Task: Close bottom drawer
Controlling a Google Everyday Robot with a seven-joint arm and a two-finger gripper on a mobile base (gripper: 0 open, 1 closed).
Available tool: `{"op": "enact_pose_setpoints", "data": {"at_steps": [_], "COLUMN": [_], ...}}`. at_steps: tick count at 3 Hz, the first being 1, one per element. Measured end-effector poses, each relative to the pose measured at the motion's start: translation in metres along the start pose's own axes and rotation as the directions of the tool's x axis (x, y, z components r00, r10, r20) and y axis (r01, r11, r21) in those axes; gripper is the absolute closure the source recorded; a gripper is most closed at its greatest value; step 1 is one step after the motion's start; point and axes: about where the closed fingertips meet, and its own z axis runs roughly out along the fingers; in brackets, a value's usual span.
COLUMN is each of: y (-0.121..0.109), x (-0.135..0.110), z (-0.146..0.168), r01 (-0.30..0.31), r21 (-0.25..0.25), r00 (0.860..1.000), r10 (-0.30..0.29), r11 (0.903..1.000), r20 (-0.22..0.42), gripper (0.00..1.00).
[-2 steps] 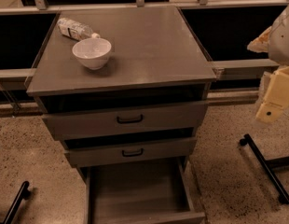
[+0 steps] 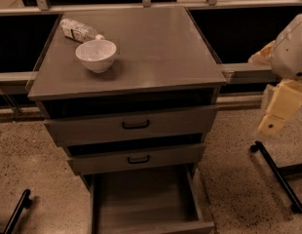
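The bottom drawer (image 2: 143, 199) of the grey metal cabinet (image 2: 126, 57) stands pulled far out toward me, and its deep plain tray is bare. Its front panel (image 2: 156, 226) is cut off by the lower frame edge, so its handle is out of view. The middle drawer (image 2: 136, 159) and the top drawer (image 2: 131, 125) each stick out a little, with dark gaps above them. My gripper (image 2: 273, 123) hangs at the right edge on the cream arm, beside the cabinet and higher than its top, well apart from it and touching nothing.
A white bowl (image 2: 96, 55) and a plastic bottle (image 2: 79, 30) lying on its side sit on the cabinet top at the back left. Black metal legs stand on the speckled floor at the right (image 2: 277, 174) and the lower left (image 2: 17, 211). A rail and dark windows run behind.
My arm at the right has dropped slightly down and to the left. The drawers, bowl and bottle have not moved.
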Motion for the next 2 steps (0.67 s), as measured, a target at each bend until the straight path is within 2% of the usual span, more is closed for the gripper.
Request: {"op": "enact_pose_setpoints", "data": {"at_steps": [1, 2], "y": [0.046, 0.091], "x": [-0.041, -0.080], "z": [0.056, 0.117], "r01": [-0.006, 0.025], "r21": [-0.075, -0.137], "r00": [0.979, 0.960], "r10": [0.021, 0.014], "r11": [0.9971, 0.9902], "r20": [0.204, 0.279], "gripper": [0.00, 0.00]}}
